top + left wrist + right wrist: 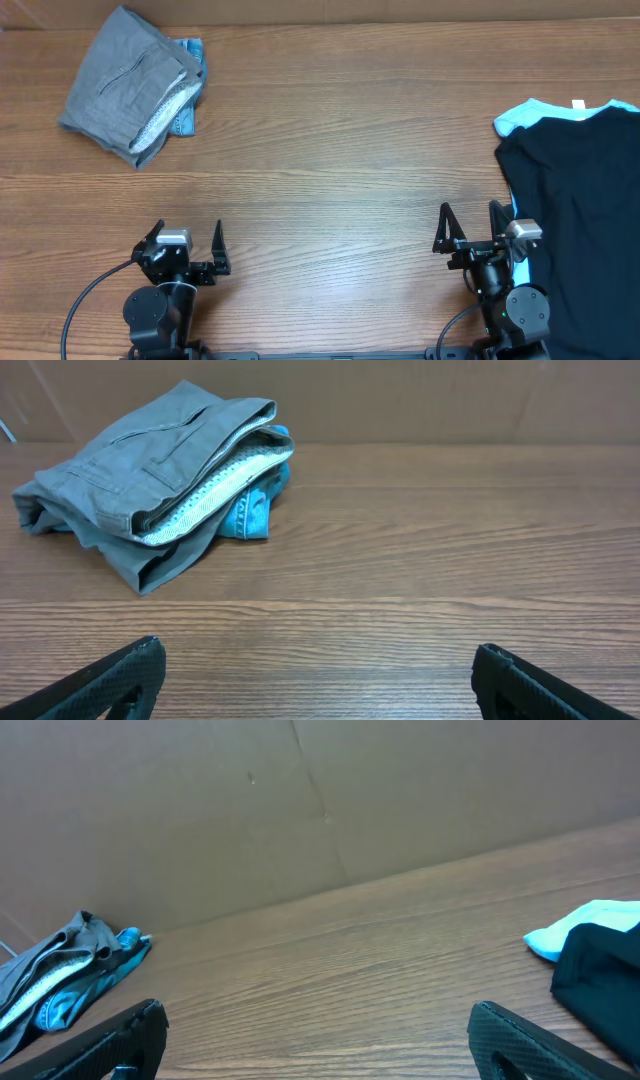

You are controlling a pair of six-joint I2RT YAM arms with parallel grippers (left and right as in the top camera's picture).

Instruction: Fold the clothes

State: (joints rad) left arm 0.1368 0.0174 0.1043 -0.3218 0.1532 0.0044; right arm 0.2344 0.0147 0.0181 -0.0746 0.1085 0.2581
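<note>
Four garments lie in two piles on the table [330,150]. At ten o'clock, folded grey shorts [125,85] rest on blue denim shorts [190,60]. At three o'clock, a black tee [580,200] lies spread over a light-blue garment [530,112]. The left gripper [188,232] at seven o'clock and the right gripper [470,215] at five o'clock both stand spread wide, the left over bare wood and the right over the edge of the black tee's pile.

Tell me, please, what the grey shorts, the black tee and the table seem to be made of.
Grey shorts: likely woven cotton twill, matte, with stitched seams and a pale speckled lining. Black tee: probably soft knit jersey, matte, lying limp. Table: wood or wood-look laminate, with brown grain and a slight sheen.
</note>
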